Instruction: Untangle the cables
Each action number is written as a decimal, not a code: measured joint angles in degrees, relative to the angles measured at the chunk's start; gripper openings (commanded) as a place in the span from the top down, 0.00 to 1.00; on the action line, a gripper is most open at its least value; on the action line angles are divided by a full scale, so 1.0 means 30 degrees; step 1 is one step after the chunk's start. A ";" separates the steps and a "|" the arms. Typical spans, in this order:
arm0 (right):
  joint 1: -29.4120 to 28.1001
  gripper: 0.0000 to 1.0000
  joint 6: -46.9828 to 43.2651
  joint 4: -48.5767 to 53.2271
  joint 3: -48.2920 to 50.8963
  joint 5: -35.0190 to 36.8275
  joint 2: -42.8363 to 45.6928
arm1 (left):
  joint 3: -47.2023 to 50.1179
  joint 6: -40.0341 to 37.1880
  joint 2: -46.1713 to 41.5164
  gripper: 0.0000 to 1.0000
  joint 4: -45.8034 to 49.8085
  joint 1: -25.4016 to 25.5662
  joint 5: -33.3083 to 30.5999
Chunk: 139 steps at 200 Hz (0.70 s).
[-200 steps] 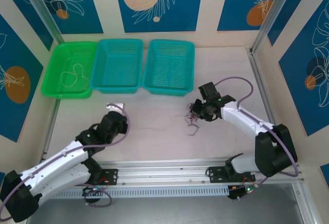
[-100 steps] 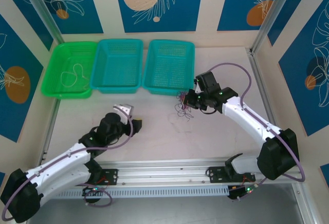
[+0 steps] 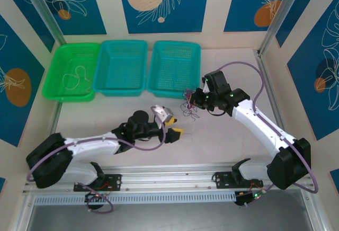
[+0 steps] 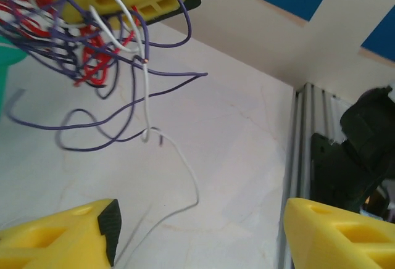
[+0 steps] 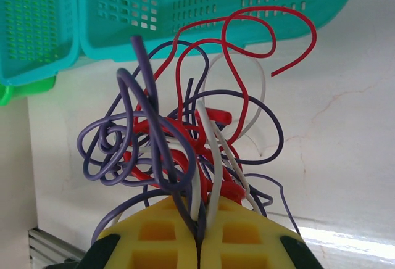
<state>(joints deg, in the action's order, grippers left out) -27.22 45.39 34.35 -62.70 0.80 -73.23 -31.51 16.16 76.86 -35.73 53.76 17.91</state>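
The top view looks down from behind the arm bases over the whole counter point(image 3: 222, 141). Each wrist view sits close behind its yellow fingers point(image 4: 68, 235), both facing the cables point(image 5: 185, 139) ahead.

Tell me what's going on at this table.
The right tool is shut on a tangle of thin red, purple and white cables, holding it near the right teal basket. The left tool, jaws open, points at the loose strands hanging from it, gripping nothing. One pale wire lies in the green basket.
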 measured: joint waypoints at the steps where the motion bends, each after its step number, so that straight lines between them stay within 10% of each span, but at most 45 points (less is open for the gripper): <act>1: 0.0000 1.00 0.0000 -0.0015 -0.0007 0.0000 0.0000 | -0.0044 0.0036 0.0102 0.27 -0.0066 0.0022 0.0000; 41: -0.0073 1.00 0.0437 0.0007 -0.0066 -0.0335 0.0000 | -0.1056 0.1625 0.3832 0.28 -0.3512 0.0401 -0.1362; 113: -0.0211 1.00 0.1027 0.0073 -0.0066 -0.0313 0.0015 | -0.2470 0.2404 0.4823 1.00 -0.4670 0.0415 -0.4320; 139: -0.0204 0.93 0.1457 0.0452 -0.0058 0.0372 0.0015 | -0.2463 0.1916 0.4124 1.00 -0.4095 0.0415 -0.4313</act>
<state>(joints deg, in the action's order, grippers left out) -27.83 49.76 35.70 -62.87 1.91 -73.19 -38.89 21.91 89.23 -48.01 55.00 4.97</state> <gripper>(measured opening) 0.059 0.041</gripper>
